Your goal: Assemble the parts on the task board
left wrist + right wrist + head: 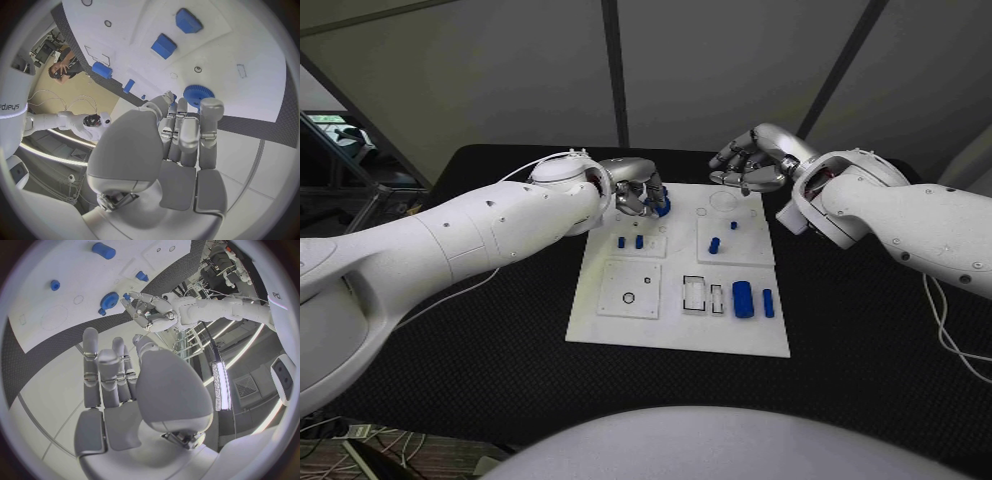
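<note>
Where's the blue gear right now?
In the head view the blue gear is at the board's far edge, at the left hand's fingertips; the right hand is apart from it.

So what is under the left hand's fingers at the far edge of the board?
A blue gear sits at the left hand's fingertips, over the task board. The fingers cover part of it, so whether it is gripped is unclear.

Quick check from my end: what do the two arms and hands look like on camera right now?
Both arms are glossy white, rounded shells. The left arm has a thin white cable running along it to the wrist; the right arm has a similar cable hanging beside it. The left hand and right hand are silver metal, with segmented fingers showing dark joint gaps, and smooth grey palm plates.
</note>
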Tool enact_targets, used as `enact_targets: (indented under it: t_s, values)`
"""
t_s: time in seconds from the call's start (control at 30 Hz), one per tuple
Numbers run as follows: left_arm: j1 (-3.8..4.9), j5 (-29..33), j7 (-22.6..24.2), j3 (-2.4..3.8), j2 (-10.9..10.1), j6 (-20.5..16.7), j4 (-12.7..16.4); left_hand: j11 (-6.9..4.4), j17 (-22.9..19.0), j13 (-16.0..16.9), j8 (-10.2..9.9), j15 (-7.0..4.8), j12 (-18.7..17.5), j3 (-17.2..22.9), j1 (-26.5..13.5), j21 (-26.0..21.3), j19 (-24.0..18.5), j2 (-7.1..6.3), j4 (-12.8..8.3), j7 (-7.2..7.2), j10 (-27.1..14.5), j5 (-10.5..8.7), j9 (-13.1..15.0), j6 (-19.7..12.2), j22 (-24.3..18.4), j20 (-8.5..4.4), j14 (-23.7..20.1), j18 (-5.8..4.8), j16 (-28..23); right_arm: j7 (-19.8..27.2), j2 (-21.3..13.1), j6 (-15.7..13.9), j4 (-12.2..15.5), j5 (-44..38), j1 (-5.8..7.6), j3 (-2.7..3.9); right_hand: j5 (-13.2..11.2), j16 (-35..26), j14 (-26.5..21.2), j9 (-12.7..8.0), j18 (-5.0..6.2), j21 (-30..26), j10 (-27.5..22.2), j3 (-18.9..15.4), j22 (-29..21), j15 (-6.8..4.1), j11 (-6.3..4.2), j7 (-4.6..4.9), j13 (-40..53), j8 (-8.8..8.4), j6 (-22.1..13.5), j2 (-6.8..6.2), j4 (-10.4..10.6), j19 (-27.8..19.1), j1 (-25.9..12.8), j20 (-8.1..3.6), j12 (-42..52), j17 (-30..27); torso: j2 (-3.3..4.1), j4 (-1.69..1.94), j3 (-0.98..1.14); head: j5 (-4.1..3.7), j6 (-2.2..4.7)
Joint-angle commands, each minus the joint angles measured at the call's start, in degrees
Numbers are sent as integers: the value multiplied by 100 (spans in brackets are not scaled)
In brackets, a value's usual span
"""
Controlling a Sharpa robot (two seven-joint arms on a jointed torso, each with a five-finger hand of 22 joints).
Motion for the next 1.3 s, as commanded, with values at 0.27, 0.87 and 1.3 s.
enact_targets:
  t_s: [0.27, 0.87, 1.3]
  values:
    - [9, 170, -169, 50, -195, 172, 30, 12, -4, -2, -41, -11, -37, 44, -67, 64, 62, 0, -5, 21, 61, -33, -1, 55, 563, -4, 41, -424, 29, 36, -18, -35, 23, 23, 8, 4, 22, -21, -37, -2, 39, -27, 43, 28, 1, 3, -4, -13, -9, 38, 10, -16, -1, -14, 17, 2, -23, 2, 7, -10, 2, 48, -8]
    - [7, 192, -327, 39, -448, 488, 82, 18, -43, 0, -70, -2, -86, 34, -126, 61, 54, -60, -5, 24, 101, -41, -4, 79, 557, 4, 30, -423, 19, 27, -30, -29, 23, 23, 9, 4, 24, -21, -35, -2, 39, -30, 47, 29, 0, 3, -4, -14, -14, 39, 11, -18, 0, -12, 15, 2, -25, 4, 4, -15, 5, 85, -41]
    - [-24, 233, -311, 35, -435, 568, 136, 17, -57, 2, -74, -2, -94, 34, -134, 51, 48, -67, -6, 22, 113, -41, -4, 87, 554, 6, 25, -422, 15, 33, -13, -27, 12, 24, 9, 4, 24, -21, -35, -2, 39, -30, 47, 29, 0, 3, -4, -14, -14, 39, 11, -18, 0, -12, 15, 2, -25, 4, 10, -13, 2, 100, -49]
